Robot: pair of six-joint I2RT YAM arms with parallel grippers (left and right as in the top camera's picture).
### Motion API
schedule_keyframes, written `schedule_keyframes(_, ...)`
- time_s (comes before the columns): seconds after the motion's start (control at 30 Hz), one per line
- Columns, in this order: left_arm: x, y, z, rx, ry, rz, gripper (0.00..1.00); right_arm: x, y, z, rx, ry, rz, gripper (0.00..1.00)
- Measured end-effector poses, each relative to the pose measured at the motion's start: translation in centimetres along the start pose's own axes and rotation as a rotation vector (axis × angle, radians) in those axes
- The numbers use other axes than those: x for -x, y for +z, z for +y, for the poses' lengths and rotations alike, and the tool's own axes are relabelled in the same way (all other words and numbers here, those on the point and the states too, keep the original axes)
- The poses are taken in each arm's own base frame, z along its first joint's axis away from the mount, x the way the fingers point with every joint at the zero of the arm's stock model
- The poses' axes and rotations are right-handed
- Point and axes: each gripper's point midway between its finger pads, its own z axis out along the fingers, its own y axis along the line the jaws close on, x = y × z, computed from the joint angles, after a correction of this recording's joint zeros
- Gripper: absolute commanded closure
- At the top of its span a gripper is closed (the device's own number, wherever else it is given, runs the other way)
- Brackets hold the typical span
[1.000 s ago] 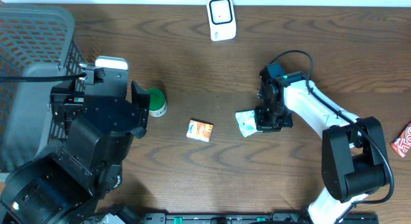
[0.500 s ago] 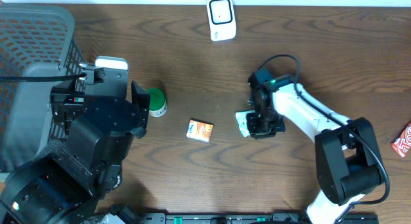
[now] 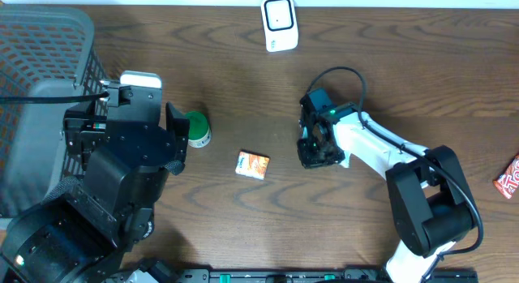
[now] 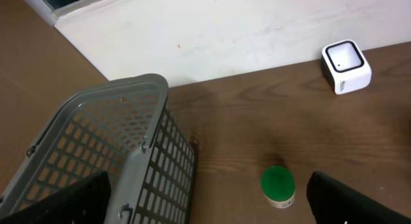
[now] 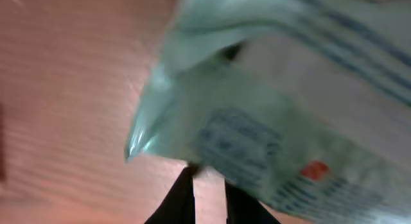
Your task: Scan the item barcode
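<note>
Right now the right gripper (image 3: 315, 147) is at the lower edge of a pale green packet (image 5: 270, 121), its two dark fingers (image 5: 176, 201) standing almost together with only a small empty gap between them. Over the last second it has been sliding leftward across the table (image 3: 389, 64), passing over the packet, and in the overhead view the packet is now lying hidden beneath the wrist. That is suggesting the item is not being held and is still on the table, and the white scanner (image 3: 278, 23) is sitting well apart at the far edge. Close up, the packet is showing crinkled, glossy film, blurred small print and a red spot; whether a barcode is facing outward I cannot tell. Off to the side, the left gripper (image 4: 202, 189) is hanging wide open and empty, near the grey basket (image 4: 122, 140).
</note>
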Motion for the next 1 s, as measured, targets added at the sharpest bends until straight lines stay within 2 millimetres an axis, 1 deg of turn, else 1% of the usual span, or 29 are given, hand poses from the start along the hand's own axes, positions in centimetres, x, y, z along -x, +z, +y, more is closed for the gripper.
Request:
schedule_keyframes(0.1, 0.0, 0.0, 0.0, 0.0, 0.0, 0.0, 0.02, 1.9, 0.0, 0.0, 0.008, -0.002, -0.073, 0.9)
schedule_keyframes(0.13, 0.0, 0.0, 0.0, 0.0, 0.0, 0.0, 0.02, 2.8, -0.1, -0.1, 0.008, 0.003, -0.107, 0.89)
schedule_keyframes(0.17, 0.0, 0.0, 0.0, 0.0, 0.0, 0.0, 0.02, 3.1, -0.1, -0.2, 0.008, 0.004, -0.118, 0.85)
schedule_keyframes(0.23, 0.0, 0.0, 0.0, 0.0, 0.0, 0.0, 0.02, 4.3, -0.3, -0.5, 0.006, 0.01, -0.168, 0.78)
schedule_keyframes(0.3, 0.0, 0.0, 0.0, 0.0, 0.0, 0.0, 0.02, 5.4, -0.5, -0.8, 0.006, 0.016, -0.212, 0.74)
schedule_keyframes(0.37, 0.0, 0.0, 0.0, 0.0, 0.0, 0.0, 0.02, 6.1, -0.8, -1.2, 0.001, 0.027, -0.236, 0.67)
schedule_keyframes(0.4, 0.0, 0.0, 0.0, 0.0, 0.0, 0.0, 0.02, 6.3, -0.9, -1.2, 0.0, 0.028, -0.239, 0.58)
schedule_keyframes(0.43, 0.0, 0.0, 0.0, 0.0, 0.0, 0.0, 0.02, 6.4, -1.2, -1.3, 0.0, 0.032, -0.237, 0.44)
schedule_keyframes(0.47, 0.0, 0.0, 0.0, 0.0, 0.0, 0.0, 0.02, 6.5, -1.4, -1.4, 0.0, 0.035, -0.232, 0.25)
schedule_keyframes(0.5, 0.0, 0.0, 0.0, 0.0, 0.0, 0.0, 0.02, 6.4, -1.8, -1.3, 0.006, 0.037, -0.22, 0.11)
schedule_keyframes(0.53, 0.0, 0.0, 0.0, 0.0, 0.0, 0.0, 0.02, 6.4, -2.3, -1.2, 0.016, 0.041, -0.203, 0.01)
schedule_keyframes(0.6, 0.0, 0.0, 0.0, 0.0, 0.0, 0.0, 0.02, 6.6, -3.3, -0.5, 0.047, 0.04, -0.188, 0.01)
schedule_keyframes(0.7, 0.0, 0.0, 0.0, 0.0, 0.001, 0.001, 0.02, 6.4, -5.1, 1.0, 0.129, 0.039, -0.142, 0.01)
schedule_keyframes(0.73, 0.0, 0.0, 0.0, 0.0, 0.001, 0.001, 0.02, 6.2, -5.6, 1.5, 0.151, 0.034, -0.128, 0.09)
schedule_keyframes(0.8, 0.0, 0.0, 0.0, 0.0, 0.001, 0.001, 0.02, 6.0, -6.2, 1.9, 0.167, 0.013, -0.118, 0.16)
schedule_keyframes(0.87, 0.0, 0.0, 0.0, 0.0, 0.001, 0.001, 0.02, 5.9, -6.4, 2.0, 0.171, -0.008, -0.118, 0.31)
schedule_keyframes(0.9, 0.0, 0.0, 0.0, 0.0, 0.001, 0.001, 0.02, 5.9, -6.4, 2.0, 0.172, -0.008, -0.116, 0.34)
schedule_keyframes(0.97, 0.0, 0.0, 0.0, 0.0, 0.001, 0.001, 0.02, 5.9, -6.4, 1.7, 0.176, 0.035, -0.112, 0.27)
schedule_keyframes(1.0, 0.0, 0.0, 0.0, 0.0, 0.001, 0.001, 0.02, 5.8, -6.5, 1.3, 0.179, 0.081, -0.102, 0.26)
